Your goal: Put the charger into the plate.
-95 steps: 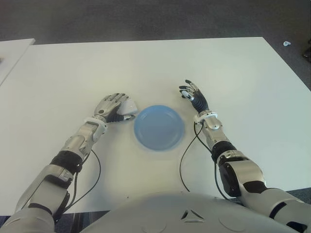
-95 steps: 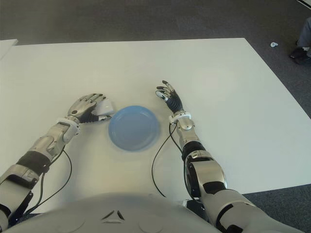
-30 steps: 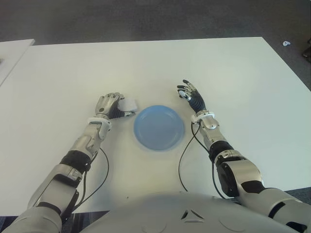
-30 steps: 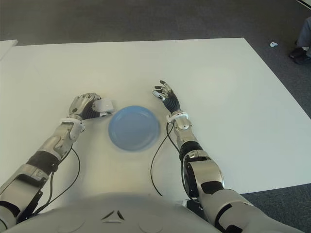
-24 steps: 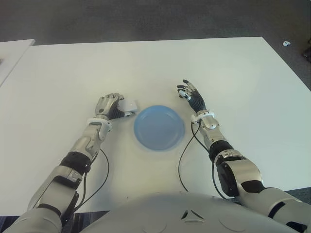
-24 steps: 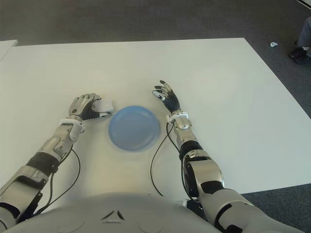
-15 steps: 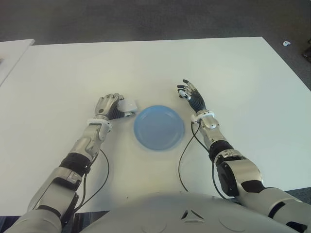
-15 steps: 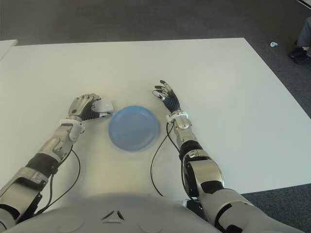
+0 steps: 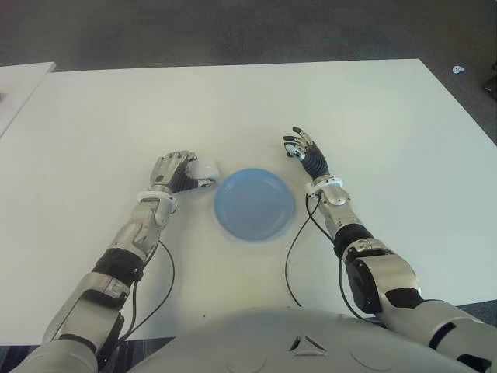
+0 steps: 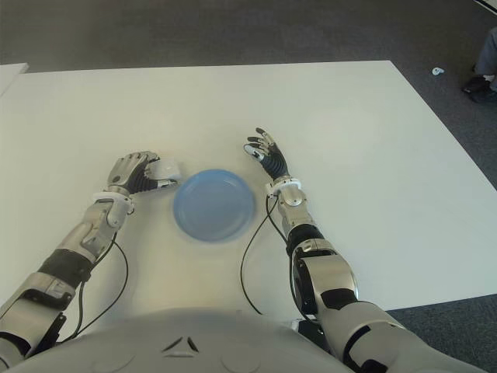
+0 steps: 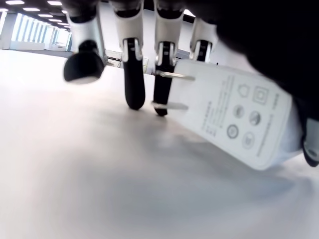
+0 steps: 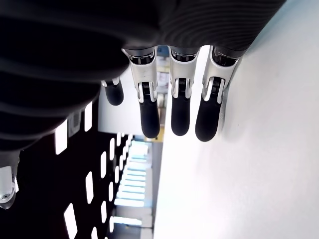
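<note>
I am reading the table [image 9: 233,101] from left to right. My left hand [image 9: 175,170] is sitting just left of the blue plate [image 9: 255,203], fingers curled down over the white charger [image 9: 205,168]. In the left wrist view the charger [image 11: 234,117] is lying tilted under the palm, printed face toward the camera, its two metal prongs [image 11: 169,89] pointing at the fingertips [image 11: 133,94]; I am seeing the body pinned between palm and thumb side, so I am logging this as a grasp on the charger. Whether its lower edge is touching the tabletop I cannot tell.

The charger is sitting outside the plate, just beside its left rim. The plate is lying flat near the table's middle, with nothing on it.

My right hand [image 10: 266,158] is showing just right of the plate's upper right rim, fingers extended and slightly spread, holding nothing. The right wrist view is showing the fingers [image 12: 149,119] straight and relaxed beside the white surface. Black cables [image 9: 293,256] are trailing from both wrists across the table toward the robot's body.
</note>
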{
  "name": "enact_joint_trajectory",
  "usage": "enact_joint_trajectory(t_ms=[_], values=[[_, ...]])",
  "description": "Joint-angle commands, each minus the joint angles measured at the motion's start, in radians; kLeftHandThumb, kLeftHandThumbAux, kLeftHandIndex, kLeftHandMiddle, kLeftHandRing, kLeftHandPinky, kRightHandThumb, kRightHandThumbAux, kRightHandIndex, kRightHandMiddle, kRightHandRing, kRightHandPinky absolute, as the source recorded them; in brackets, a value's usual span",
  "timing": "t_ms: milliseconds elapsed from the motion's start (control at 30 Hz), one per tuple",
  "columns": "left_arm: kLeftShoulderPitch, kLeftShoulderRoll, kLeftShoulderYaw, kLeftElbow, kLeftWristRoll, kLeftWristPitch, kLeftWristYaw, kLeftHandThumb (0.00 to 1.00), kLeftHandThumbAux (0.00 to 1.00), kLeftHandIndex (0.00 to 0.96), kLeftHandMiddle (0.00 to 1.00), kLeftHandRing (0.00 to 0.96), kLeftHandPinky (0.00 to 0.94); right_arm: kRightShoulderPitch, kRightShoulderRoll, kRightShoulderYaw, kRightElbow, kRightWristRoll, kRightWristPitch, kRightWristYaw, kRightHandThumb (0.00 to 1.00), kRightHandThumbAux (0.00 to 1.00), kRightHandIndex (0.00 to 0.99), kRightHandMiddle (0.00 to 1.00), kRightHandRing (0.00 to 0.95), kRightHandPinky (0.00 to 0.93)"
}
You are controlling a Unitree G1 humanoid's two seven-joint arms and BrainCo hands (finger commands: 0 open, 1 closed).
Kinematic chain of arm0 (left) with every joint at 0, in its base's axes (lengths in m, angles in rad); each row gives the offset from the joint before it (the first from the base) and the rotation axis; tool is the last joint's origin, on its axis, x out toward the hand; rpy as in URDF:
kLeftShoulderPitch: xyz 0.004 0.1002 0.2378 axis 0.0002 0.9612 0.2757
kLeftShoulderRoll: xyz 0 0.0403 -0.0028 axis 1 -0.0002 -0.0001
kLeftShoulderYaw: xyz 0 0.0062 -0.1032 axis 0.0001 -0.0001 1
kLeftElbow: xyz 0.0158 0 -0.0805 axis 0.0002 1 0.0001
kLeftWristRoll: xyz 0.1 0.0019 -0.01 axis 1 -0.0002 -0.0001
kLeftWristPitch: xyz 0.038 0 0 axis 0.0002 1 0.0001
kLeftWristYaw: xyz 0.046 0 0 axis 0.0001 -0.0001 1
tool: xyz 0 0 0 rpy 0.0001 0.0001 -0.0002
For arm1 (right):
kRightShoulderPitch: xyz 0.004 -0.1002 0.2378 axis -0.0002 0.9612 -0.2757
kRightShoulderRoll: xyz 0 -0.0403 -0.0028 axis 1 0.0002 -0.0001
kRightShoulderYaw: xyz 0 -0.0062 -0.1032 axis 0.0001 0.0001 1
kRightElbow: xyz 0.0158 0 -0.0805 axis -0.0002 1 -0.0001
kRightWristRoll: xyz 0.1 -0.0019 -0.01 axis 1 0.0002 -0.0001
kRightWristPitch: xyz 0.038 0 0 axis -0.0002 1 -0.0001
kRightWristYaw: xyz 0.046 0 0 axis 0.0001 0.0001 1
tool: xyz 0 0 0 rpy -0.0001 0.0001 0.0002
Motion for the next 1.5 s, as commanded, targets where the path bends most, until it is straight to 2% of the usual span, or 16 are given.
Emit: enact_joint_trajectory(t_ms=[33,133,300,667,933,1200,1500], values=[[0.019,0.000,0.031,-0.043,-0.031,-0.012,-0.015,0.737,0.695,0.443,0.837,0.825,0.833,0.062,0.009,0.005,0.066,-0.011,0.092,0.007,0.000,0.469,0.052,0.243,0.213,0.112],[0.024,-0.001,0.047,-0.077,-0.036,-0.007,-0.018,0.737,0.694,0.443,0.837,0.826,0.833,0.060,0.008,0.005,0.069,-0.011,0.091,0.009,0.000,0.465,0.050,0.241,0.212,0.111],[0.051,-0.012,0.082,-0.239,-0.042,0.049,-0.068,0.737,0.695,0.443,0.838,0.828,0.838,0.057,0.008,0.005,0.074,-0.012,0.091,0.011,0.000,0.456,0.045,0.238,0.210,0.108],[0.114,-0.036,0.097,-0.383,-0.036,0.094,-0.123,0.734,0.695,0.443,0.836,0.828,0.839,0.053,0.008,0.006,0.080,-0.013,0.089,0.010,0.000,0.437,0.039,0.239,0.208,0.103],[0.136,-0.049,0.104,-0.431,-0.049,0.070,-0.133,0.736,0.695,0.444,0.846,0.840,0.859,0.047,0.009,0.006,0.088,-0.015,0.091,0.007,0.000,0.427,0.034,0.236,0.205,0.102],[0.205,-0.097,0.056,-0.575,-0.019,0.091,-0.162,0.739,0.694,0.444,0.859,0.853,0.873,0.042,0.011,0.007,0.093,-0.015,0.092,0.007,0.000,0.424,0.037,0.233,0.202,0.102],[0.214,-0.106,0.018,-0.553,-0.008,0.027,-0.168,0.740,0.696,0.444,0.865,0.859,0.868,0.039,0.014,0.006,0.095,-0.014,0.090,0.006,0.000,0.418,0.030,0.235,0.202,0.098]])
